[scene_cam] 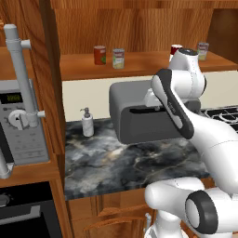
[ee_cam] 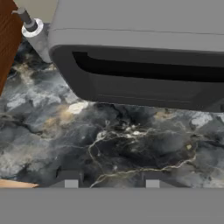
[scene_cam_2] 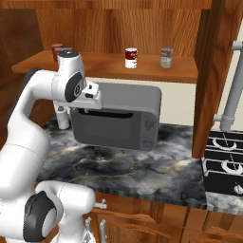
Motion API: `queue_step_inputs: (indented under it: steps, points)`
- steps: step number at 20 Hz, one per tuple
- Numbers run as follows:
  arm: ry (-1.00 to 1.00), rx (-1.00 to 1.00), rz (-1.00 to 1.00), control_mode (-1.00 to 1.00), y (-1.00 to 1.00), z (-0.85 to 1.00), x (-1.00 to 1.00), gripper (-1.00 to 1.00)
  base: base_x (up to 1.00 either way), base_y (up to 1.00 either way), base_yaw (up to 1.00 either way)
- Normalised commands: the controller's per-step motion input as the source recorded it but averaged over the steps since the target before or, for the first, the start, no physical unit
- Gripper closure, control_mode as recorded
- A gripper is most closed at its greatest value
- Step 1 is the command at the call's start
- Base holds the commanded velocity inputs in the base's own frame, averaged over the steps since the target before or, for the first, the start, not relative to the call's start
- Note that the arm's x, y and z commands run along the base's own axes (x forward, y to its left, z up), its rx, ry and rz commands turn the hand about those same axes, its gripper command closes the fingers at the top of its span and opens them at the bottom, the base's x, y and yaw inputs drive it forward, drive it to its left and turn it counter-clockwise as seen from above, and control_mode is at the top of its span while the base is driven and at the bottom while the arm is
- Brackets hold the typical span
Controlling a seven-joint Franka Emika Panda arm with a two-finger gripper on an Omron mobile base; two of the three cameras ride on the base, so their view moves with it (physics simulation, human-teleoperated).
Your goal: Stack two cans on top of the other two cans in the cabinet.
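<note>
Meanwhile, from the left base view, four cans stand singly on the cabinet (scene_cam: 139,65) shelf, none stacked: the plain red can (scene_cam: 99,55) and the yellow-green can (scene_cam: 118,58) toward eleven o'clock, the red-and-white can (scene_cam: 175,49) and the grey-green can (scene_cam: 202,50) toward one o'clock; from the right base view, the arm is folded before the microwave (scene_cam_2: 118,116), below the shelf; in the hand view, the gripper (ee_cam: 109,183) looks down at the marble counter (ee_cam: 109,148), fingers open on nothing, presumably awaiting the reach upward.
</note>
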Motion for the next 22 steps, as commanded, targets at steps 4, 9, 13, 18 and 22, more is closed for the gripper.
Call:
queue_step_inputs:
  steps: [4, 9, 13, 18, 22]
  points:
    - [-0.1, 0.0, 0.0, -1.0, 0.0, 0.0, -0.12, -1.0, 0.0, 0.0, 0.0]
    - [-0.45, 0.0, 0.0, -1.0, 0.07, 0.06, -0.25, -1.0, 0.0, 0.0, 0.0]
    - [-0.43, 0.0, -0.01, -1.0, 0.26, 0.28, -0.1, -1.0, 0.0, 0.0, 0.0]
    - [-0.33, 0.0, 0.0, -1.0, 0.48, 0.43, 0.0, -1.0, 0.0, 0.0, 0.0]
    - [-0.25, 0.04, 0.0, -1.0, 0.36, 0.51, 0.01, -1.0, 0.0, 0.0, 0.0]
